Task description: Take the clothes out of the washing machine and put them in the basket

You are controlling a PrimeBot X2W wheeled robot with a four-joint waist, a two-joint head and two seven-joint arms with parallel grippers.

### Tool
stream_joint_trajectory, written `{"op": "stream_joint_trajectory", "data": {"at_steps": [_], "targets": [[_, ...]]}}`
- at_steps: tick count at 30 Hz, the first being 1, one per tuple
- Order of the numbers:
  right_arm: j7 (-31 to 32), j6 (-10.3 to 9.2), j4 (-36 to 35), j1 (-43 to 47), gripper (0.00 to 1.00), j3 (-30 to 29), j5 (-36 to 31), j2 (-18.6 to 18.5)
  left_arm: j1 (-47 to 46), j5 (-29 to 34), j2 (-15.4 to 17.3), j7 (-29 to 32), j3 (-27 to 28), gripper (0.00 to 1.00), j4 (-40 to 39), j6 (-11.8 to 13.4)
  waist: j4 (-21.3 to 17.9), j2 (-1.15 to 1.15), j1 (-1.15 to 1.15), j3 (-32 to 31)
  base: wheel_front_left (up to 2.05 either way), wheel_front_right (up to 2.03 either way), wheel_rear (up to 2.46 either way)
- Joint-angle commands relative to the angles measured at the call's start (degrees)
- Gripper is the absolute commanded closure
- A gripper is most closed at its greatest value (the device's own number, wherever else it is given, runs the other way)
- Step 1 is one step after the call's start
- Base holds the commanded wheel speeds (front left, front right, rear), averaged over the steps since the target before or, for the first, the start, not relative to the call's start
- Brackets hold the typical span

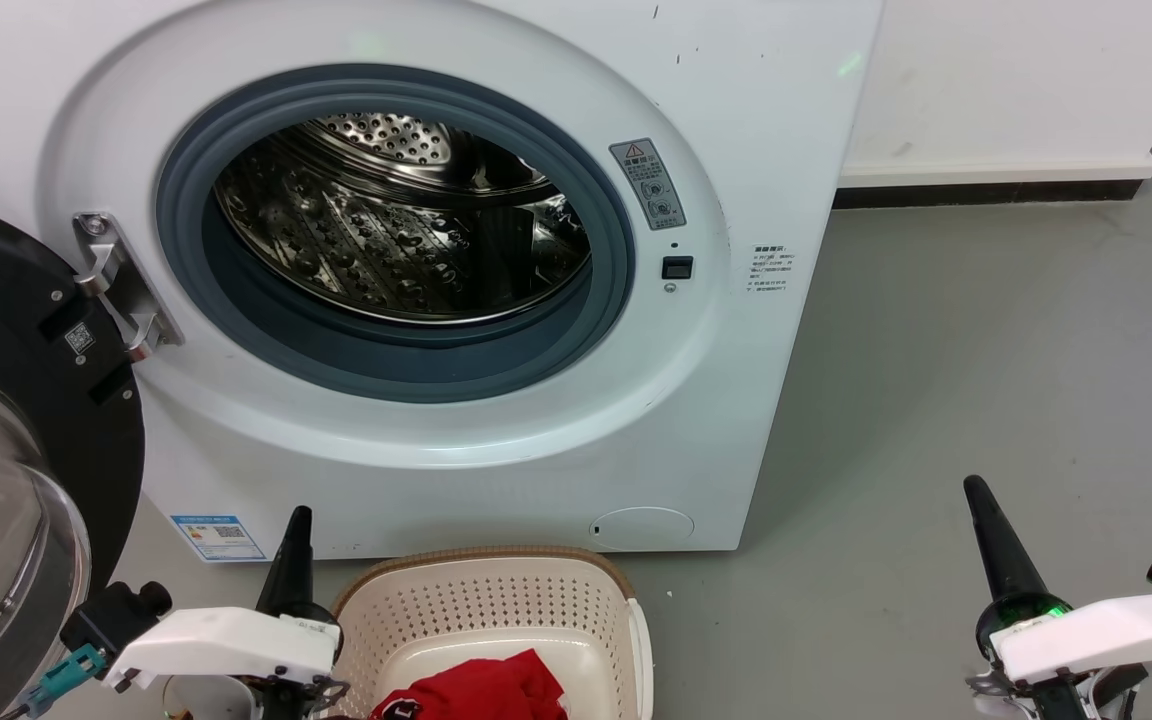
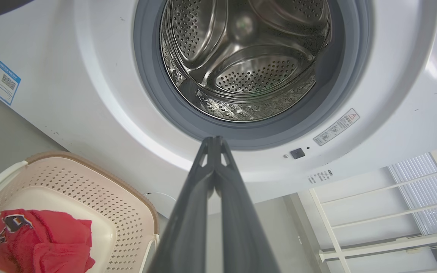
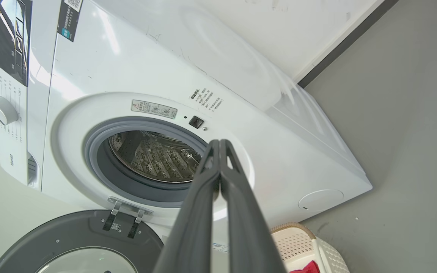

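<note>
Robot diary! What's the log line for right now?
red fabric clothes: in cream plastic basket | white washing machine: steel drum looks bare | left gripper: shut | right gripper: shut

From the head, looking forward and down at close range onto the front of the washing machine (image 1: 776,120), with the open drum (image 1: 406,220) high in the picture and the basket (image 1: 496,600) at the bottom edge. From the left wrist, low and near, tilted up along the left gripper (image 2: 214,139) into the same drum. From the right wrist, farther back and rolled sideways, along the right gripper (image 3: 219,142) toward that drum. Shared by all three: the drum, the machine's front and a corner of the basket.
</note>
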Motion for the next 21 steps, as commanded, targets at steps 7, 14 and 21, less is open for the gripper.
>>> {"op": "stream_joint_trajectory", "data": {"at_steps": [7,14,21], "targets": [[0.5,0.00,0.9,-2.2,1.00,-0.6,6.3,-0.3,-1.9,-6.0,0.0,1.3,1.0,1.00,0.1,-1.1,0.0,0.00,0.00,0.0,0.00,0.00,0.00],[0.7,0.00,1.9,-2.6,1.00,-0.9,9.9,-0.3,-2.3,-9.7,-0.1,2.1,1.6,1.00,0.5,-1.6,0.1,0.00,0.00,0.0,0.00,0.00,0.00],[1.1,-0.01,2.8,-3.3,1.00,-1.3,14.0,-0.3,-2.5,-13.7,-0.2,3.0,2.2,1.00,1.0,-2.3,0.1,0.00,0.00,0.1,0.00,0.00,0.00]]}}
